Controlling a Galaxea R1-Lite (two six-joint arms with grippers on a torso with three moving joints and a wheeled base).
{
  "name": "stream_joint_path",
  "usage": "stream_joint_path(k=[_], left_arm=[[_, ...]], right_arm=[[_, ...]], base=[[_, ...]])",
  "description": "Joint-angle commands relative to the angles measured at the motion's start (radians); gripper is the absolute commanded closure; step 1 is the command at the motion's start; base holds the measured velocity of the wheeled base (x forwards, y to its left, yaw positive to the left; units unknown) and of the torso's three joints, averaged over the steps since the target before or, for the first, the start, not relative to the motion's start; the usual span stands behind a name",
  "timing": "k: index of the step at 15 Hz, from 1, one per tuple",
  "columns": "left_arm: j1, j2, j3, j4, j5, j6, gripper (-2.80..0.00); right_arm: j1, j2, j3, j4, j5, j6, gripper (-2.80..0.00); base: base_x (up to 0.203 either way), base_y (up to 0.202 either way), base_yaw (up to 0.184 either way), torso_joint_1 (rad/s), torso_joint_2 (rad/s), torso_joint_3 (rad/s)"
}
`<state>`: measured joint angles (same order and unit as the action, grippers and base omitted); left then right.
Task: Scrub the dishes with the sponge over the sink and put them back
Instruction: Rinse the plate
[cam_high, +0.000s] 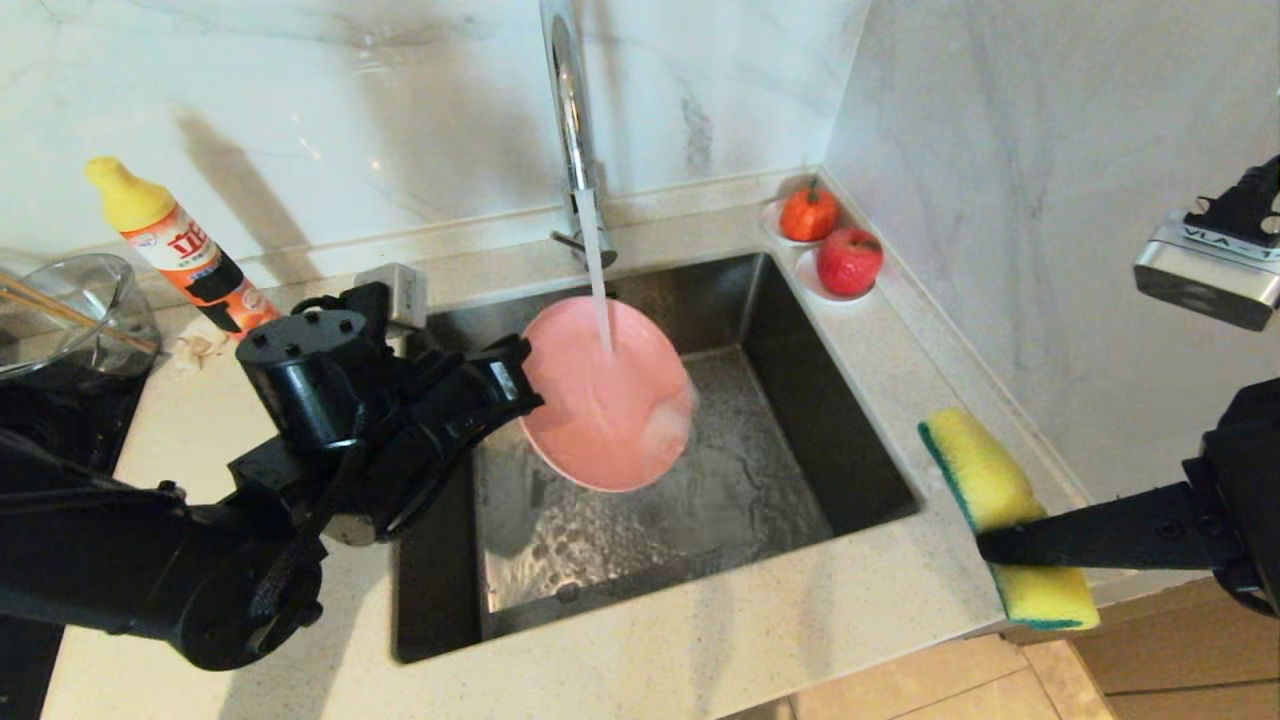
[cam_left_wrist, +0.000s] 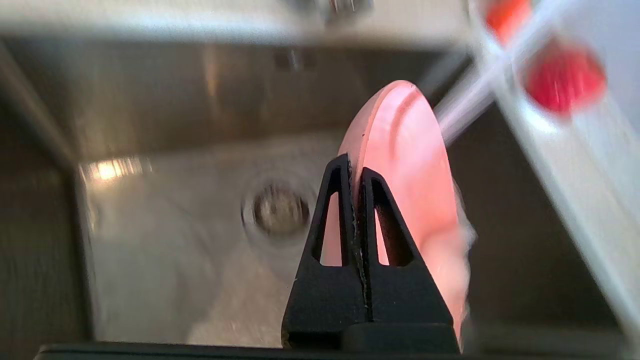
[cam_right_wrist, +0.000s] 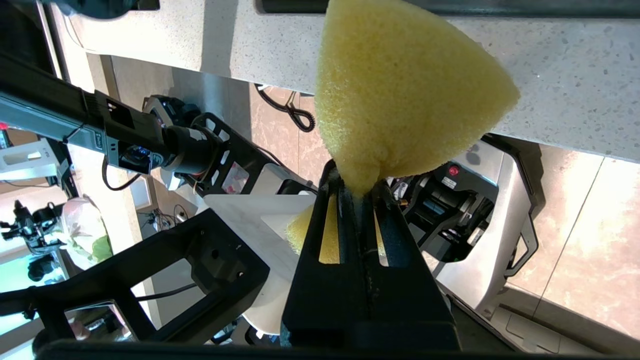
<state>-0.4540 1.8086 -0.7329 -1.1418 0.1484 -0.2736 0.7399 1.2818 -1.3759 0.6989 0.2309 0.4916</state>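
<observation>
My left gripper is shut on the rim of the pink plate, one of the dishes. The plate hangs tilted over the steel sink, and a stream of water from the tap runs onto its face. To the right of the sink, over the counter's front edge, my right gripper is shut on the middle of the yellow sponge with its green side. No other pink plate is in view.
A yellow-capped detergent bottle and a clear glass bowl stand on the counter left of the sink. Two red fruits lie on small dishes at the back right corner. The drain strainer sits in the wet basin floor.
</observation>
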Motion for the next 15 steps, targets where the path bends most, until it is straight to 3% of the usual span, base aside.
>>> stream_joint_path(k=[1, 5, 7, 10, 11, 15], left_arm=[[0.0, -0.07, 0.068, 0.042, -0.036, -0.003, 0.0], [0.0, -0.178, 0.095, 0.256, -0.038, -0.011, 0.0], [0.01, -0.189, 0.094, 0.273, -0.028, -0.012, 0.0], [0.084, -0.234, 0.076, 0.291, 0.119, 0.001, 0.0], [0.1, -0.256, 0.073, 0.292, 0.139, 0.014, 0.0], [0.149, -0.354, 0.105, 0.238, 0.147, 0.191, 0.0]], right_arm=[[0.007, 0.001, -0.003, 0.004, 0.001, 0.002, 0.0], [0.007, 0.004, -0.006, 0.004, -0.001, 0.002, 0.0], [0.007, 0.004, -0.005, 0.002, -0.008, 0.005, 0.0], [0.007, -0.001, 0.005, -0.017, -0.01, 0.008, 0.0], [0.006, -0.001, 0.005, -0.018, -0.011, 0.008, 0.0], [0.004, -0.018, 0.027, -0.017, -0.013, 0.01, 0.0]], base=[[0.0, 0.0, 0.0, 0.0, 0.0, 0.0], [0.0, 0.0, 0.0, 0.0, 0.0, 0.0], [0.0, 0.0, 0.0, 0.0, 0.0, 0.0], [0.0, 0.0, 0.0, 0.0, 0.0, 0.0], [0.0, 0.0, 0.0, 0.0, 0.0, 0.0], [0.0, 0.0, 0.0, 0.0, 0.0, 0.0]])
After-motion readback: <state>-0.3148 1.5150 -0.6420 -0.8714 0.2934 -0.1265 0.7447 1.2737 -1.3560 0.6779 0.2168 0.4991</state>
